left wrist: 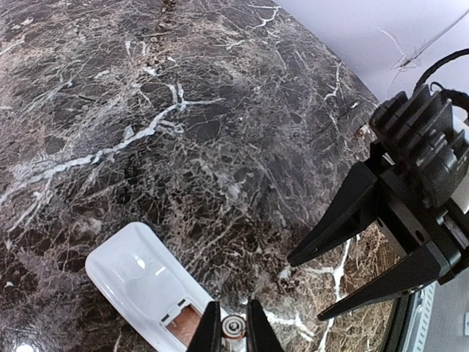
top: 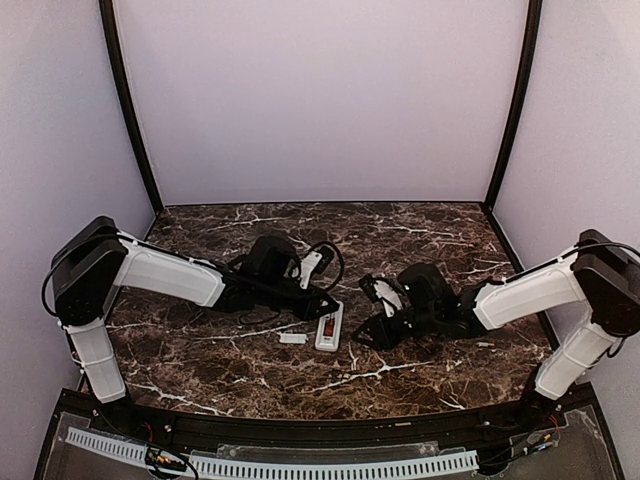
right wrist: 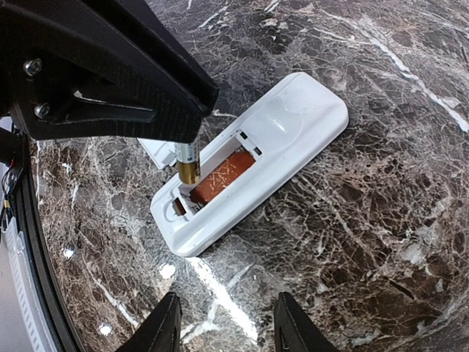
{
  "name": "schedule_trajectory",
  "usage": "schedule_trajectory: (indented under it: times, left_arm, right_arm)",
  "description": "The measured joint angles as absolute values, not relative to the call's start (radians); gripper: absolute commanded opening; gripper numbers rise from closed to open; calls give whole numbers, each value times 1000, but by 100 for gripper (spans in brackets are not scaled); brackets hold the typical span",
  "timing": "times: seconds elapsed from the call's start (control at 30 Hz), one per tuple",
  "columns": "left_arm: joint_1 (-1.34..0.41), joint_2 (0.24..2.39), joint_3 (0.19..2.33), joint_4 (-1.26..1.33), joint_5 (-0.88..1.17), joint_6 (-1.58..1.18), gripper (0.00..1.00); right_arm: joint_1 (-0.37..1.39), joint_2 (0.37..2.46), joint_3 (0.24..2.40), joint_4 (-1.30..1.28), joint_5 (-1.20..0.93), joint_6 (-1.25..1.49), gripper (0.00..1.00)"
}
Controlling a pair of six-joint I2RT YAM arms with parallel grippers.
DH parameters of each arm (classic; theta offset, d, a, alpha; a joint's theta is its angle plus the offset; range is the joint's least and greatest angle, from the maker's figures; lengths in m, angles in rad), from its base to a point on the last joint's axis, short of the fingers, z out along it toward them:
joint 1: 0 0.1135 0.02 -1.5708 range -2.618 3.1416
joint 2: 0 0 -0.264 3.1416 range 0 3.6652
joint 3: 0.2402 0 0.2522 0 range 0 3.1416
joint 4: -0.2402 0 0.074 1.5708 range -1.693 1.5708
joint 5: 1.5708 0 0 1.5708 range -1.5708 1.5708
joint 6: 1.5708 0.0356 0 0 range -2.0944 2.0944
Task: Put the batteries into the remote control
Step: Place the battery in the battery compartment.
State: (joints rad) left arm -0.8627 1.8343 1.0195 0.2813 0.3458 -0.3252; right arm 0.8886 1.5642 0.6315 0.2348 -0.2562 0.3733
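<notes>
Right wrist: left fingers (right wrist: 157, 103) pinch battery (right wrist: 188, 163) over the remote (right wrist: 293, 125) compartment edge; right fingers (right wrist: 165, 326) parted.

Top looks down; wrists (close) share the remote control (right wrist: 297, 121).

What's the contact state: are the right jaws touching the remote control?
Apart. The right wrist view shows a strip of bare marble table between the right jaws and the near edge of the remote control.
</notes>
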Motion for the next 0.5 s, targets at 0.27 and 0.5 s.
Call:
schedule_trajectory:
  times: [0.27,0.5]
  left_arm:
    - [-868,1841,1017,284,275,-325,0]
    - [-870,1867,993,316,264,-336,0]
  right_arm:
    - [900,1588,630,271,-242,376,43]
    - [917,1612,630,289,-233,380,43]
